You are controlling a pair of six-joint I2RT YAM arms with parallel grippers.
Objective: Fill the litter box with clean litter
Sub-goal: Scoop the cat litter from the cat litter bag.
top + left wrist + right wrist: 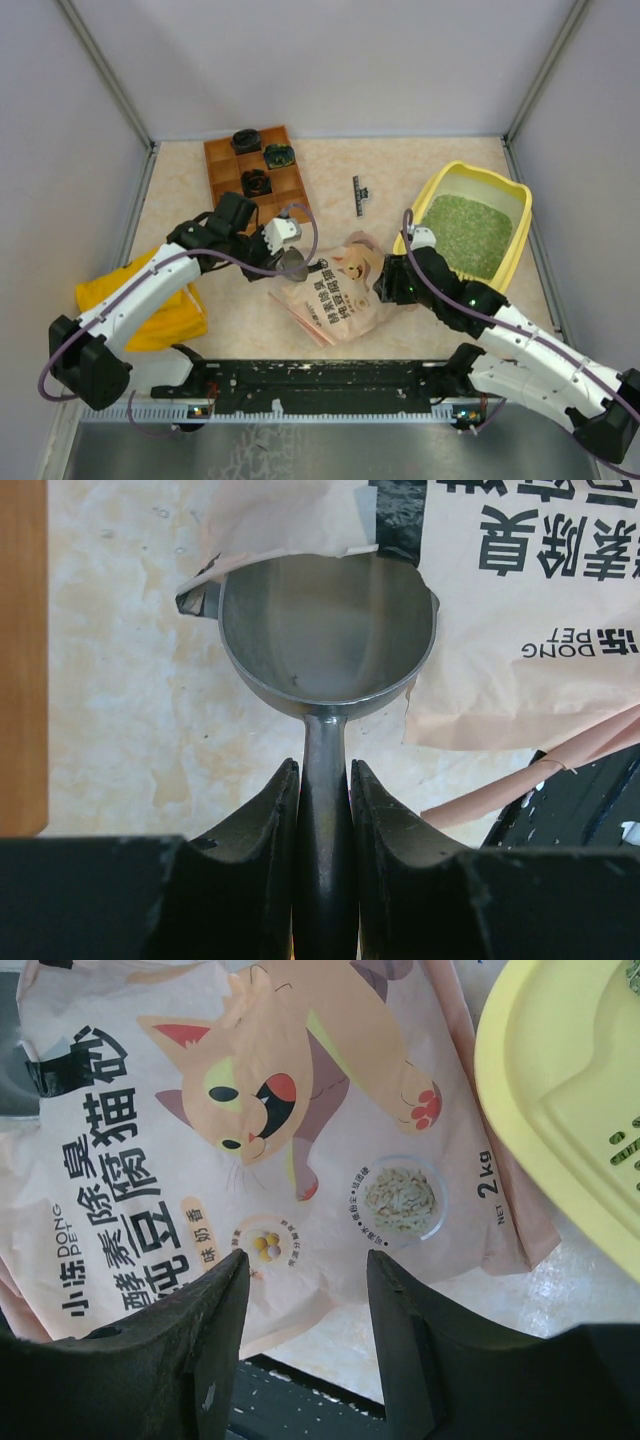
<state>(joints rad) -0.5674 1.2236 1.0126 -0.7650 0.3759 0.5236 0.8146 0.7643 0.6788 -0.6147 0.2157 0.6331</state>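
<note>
From above, the litter box (436, 185) sits at the right rear, with green litter (468, 232) covering its floor. A wooden tray (222, 158) holds three dark pieces. The left wrist view shows the left gripper (325, 780) clamped on the handle of an empty scoop (328, 630), beside a pouch (540, 630) printed "DONG PET". In the right wrist view the right gripper (305, 1275) hangs over the pouch's cartoon cat and "2 kg", its fingers apart.

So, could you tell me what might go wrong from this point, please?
1. The right gripper is open over the pouch, not gripping it, so the pouch may slide when the scoop pushes in.
2. The right arm lies between the scoop and the litter box, so a loaded scoop in the left gripper could bump it and spill.
</note>
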